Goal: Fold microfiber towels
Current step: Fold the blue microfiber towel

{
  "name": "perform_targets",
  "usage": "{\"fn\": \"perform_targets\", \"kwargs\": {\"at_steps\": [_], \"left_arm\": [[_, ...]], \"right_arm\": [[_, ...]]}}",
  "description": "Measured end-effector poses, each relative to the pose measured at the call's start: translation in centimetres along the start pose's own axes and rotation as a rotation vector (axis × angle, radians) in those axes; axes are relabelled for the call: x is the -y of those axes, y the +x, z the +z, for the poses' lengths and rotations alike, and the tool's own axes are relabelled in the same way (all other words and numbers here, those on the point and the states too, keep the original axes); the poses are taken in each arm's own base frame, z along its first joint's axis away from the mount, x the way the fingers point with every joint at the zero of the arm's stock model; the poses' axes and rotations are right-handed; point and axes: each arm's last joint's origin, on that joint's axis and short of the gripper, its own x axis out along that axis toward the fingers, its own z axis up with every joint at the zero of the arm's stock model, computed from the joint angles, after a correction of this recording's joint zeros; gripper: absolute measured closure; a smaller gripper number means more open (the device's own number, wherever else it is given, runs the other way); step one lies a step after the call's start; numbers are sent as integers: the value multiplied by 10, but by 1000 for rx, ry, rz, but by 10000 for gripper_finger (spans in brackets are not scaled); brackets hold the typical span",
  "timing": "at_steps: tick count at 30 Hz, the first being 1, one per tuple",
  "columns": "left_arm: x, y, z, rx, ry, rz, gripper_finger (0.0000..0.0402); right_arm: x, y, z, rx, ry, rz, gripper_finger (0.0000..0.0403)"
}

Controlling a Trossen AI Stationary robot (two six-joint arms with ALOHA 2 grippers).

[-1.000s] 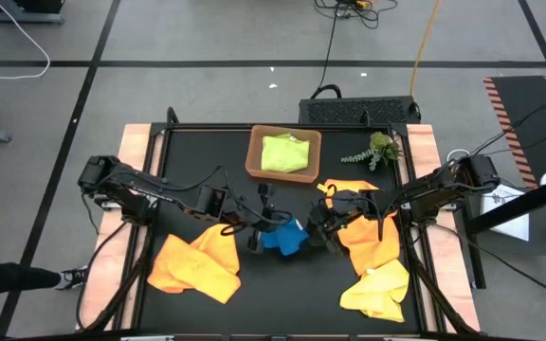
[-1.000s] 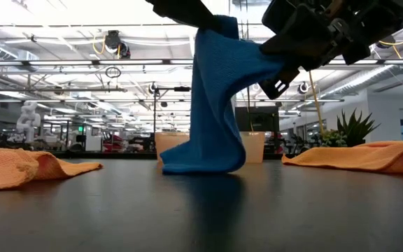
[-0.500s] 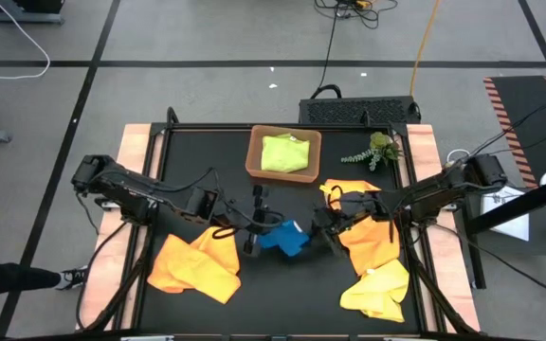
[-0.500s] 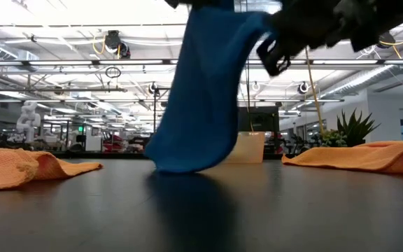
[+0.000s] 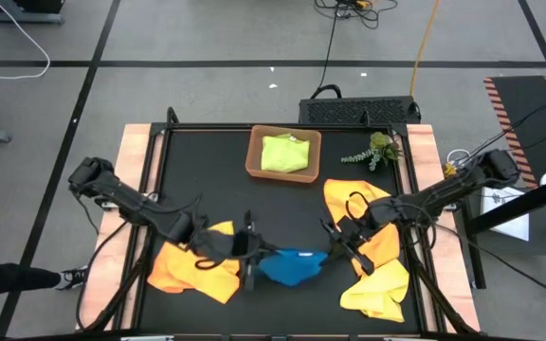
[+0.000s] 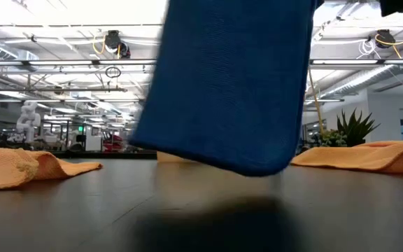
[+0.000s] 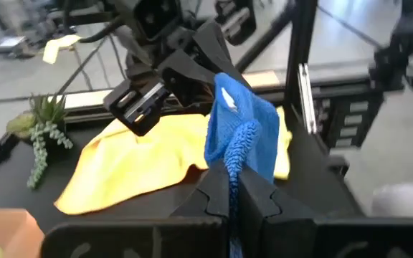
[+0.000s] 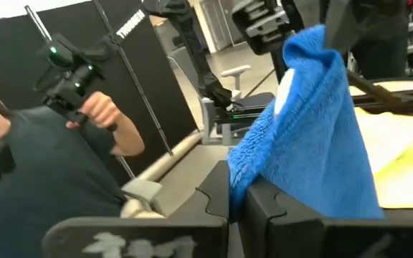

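Blue towel [image 5: 290, 266] hangs stretched between both claws near the front middle of the desk [image 5: 282, 204], lifted clear of the surface; in the low view it fills the upper frame as a broad sheet with its rounded lower edge just above the desk top. Left claw [image 5: 250, 268] is clamped on its left corner, right claw [image 5: 335, 254] clamped on its right corner; each wrist view shows the fingers pinched together with blue pile bunched between them. A second ago the towel was farther back on the desk, drooping as a narrow column with its bottom resting on the surface and the right claw only partly closed; now both arms have come forward and apart, so the cloth is spread wide. Judgement: grasp-and-spread step done, laying flat and folding yet to come. Cloth is thick, fuzzy microfiber, soft and limp, square-ish. Other towels: orange towel [image 5: 195, 263] crumpled just left of the blue one, second orange towel [image 5: 363, 225] and yellow towel [image 5: 380, 286] heaped on the right, all unfolded; lime green towel [image 5: 285, 153] sits folded in the shallow brown tray [image 5: 253, 156] at the back. Small plant sprig [image 5: 373, 152] lies beside the tray.
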Motion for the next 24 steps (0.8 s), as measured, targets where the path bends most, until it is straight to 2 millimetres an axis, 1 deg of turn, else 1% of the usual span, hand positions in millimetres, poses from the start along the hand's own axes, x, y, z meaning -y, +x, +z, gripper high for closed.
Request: {"fn": "perform_targets", "kwargs": {"at_steps": [4,7,10,12,16,20,24], "left_arm": [[19,-9,-1,23,-127,12,398],[28,-13,-2,25,-204,-8,399],[33,-8,-7,3,-240,-9,398],[33,-3,-14,-35,-246,-1,398],[19,15,-31,-153,-265,1,398],[-9,30,-49,-217,-260,69,397],[-44,40,-66,-288,-244,166,398]], "right_arm": [[-10,3,-2,18,58,5,402],[-16,5,-2,38,113,16,402],[-16,5,-4,23,167,-9,402],[-12,6,-9,-12,212,-43,402],[3,6,-20,-99,287,-136,402],[25,0,-29,-171,301,-320,403],[47,-12,-31,-208,264,-516,403]]}}
